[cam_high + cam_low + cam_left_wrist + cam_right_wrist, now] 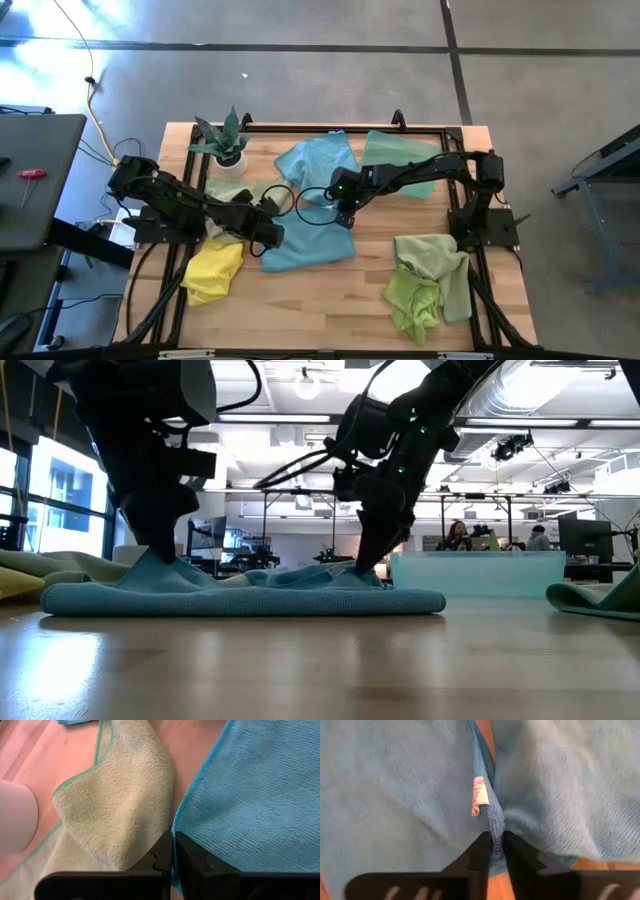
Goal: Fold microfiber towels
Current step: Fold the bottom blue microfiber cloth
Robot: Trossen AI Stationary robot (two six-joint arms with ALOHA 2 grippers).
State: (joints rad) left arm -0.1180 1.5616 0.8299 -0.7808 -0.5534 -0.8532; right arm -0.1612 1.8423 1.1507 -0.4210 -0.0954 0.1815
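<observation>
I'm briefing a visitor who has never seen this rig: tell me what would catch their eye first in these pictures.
First, the two dark arms meeting at the table's middle: the left gripper and right gripper are both shut on edges of the light blue towel lying there. Next, the bright cloths around it: a yellow towel at the front left and a lime green towel at the front right. A small spiky plant stands at the back left corner.
</observation>
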